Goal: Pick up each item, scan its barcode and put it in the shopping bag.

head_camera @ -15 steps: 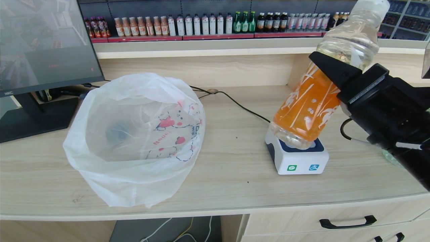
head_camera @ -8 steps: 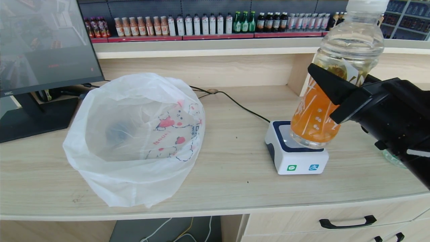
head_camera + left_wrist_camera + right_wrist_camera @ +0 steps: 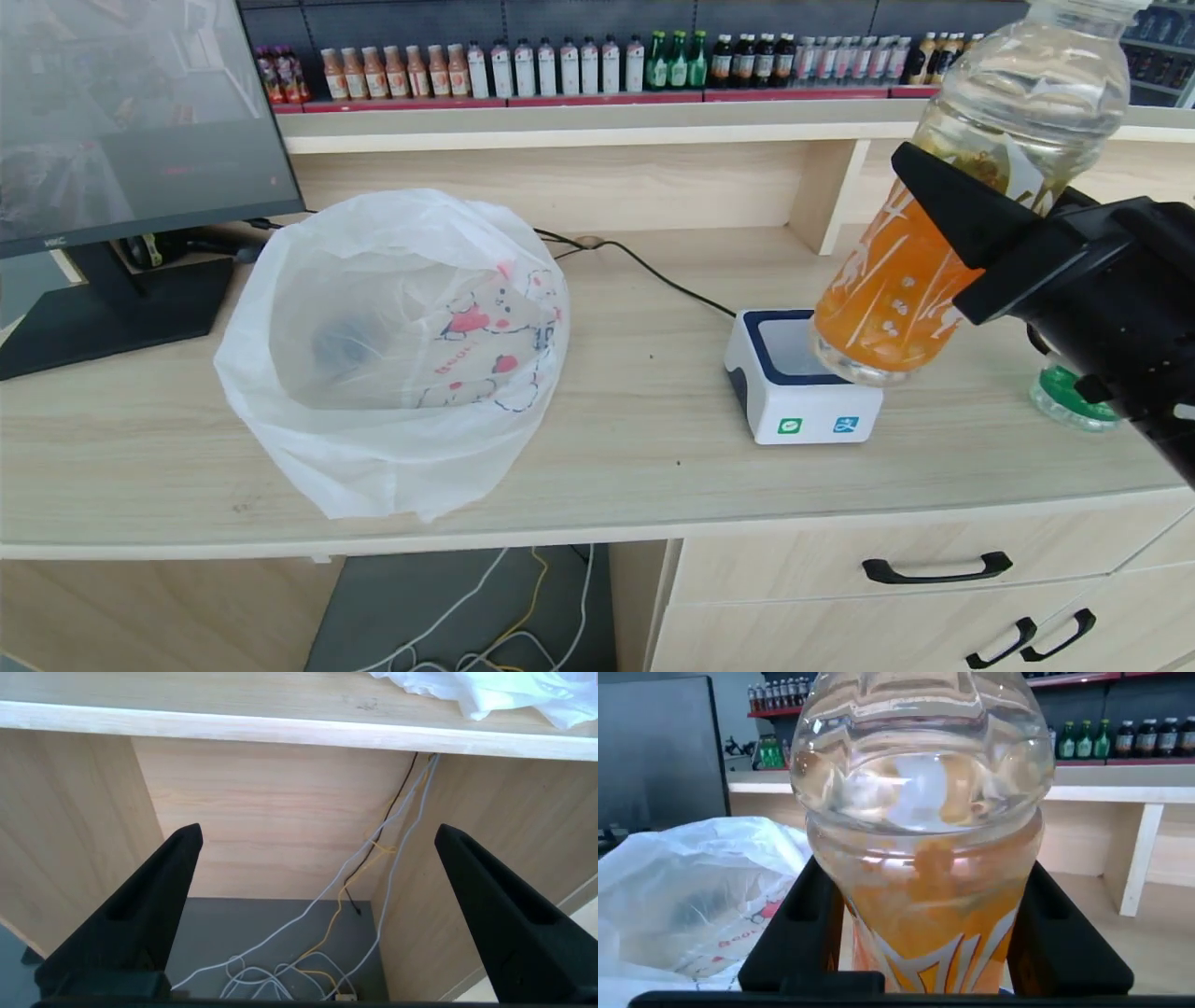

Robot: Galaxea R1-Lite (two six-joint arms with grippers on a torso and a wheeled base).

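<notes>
Clamping the tilted drink bottle mid-body in the right gripper, base over the scanner on the worktop. Probably feeling heavy, slick, slightly squashy; favouring the labelled waist. Holding the left gripper wide, empty.

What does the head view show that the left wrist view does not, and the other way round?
Head view, not left wrist view: the right gripper shut on the tilted orange drink bottle, whose base is at the scanner; the monitor; the drawers.
Left wrist view, not head view: the left gripper, open, low in front of the counter.
Both: the shopping bag on the counter and the loose cables beneath it.
</notes>
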